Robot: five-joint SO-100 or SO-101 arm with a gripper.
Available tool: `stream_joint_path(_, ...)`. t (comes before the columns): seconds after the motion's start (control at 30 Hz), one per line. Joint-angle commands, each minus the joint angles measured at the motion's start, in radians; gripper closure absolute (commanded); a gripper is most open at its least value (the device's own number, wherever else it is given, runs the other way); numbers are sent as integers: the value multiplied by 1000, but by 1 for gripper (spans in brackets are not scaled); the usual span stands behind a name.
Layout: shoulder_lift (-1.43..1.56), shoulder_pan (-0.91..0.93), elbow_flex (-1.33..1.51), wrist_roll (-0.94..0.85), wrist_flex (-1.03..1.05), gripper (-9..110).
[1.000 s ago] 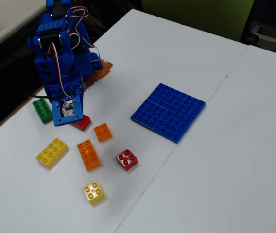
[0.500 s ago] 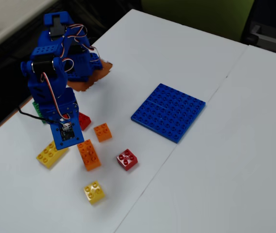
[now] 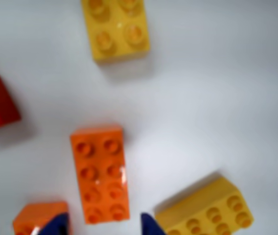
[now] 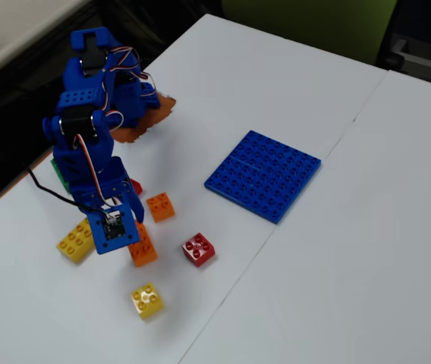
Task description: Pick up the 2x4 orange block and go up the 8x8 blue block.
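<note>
In the wrist view, the long orange plastic brick with eight studs is seen between the two blue tips of the claw, which is spread open and holds nothing. The claw should be lowered straight, so both tips pass the long sides. A small orange brick sits just beside one tip, and a yellow brick just beside the other, so little room is left.

In the fixed view, the flat blue studded plate lies well apart from the claw, with the small orange brick between. A red brick lies near that path.
</note>
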Motion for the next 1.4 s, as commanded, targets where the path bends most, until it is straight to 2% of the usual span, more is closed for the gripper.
stream_joint_path(0.0,-8,-21,-54,-35,-31,82)
stream_joint_path(1.37,-161,6,-94,-112,-72,79)
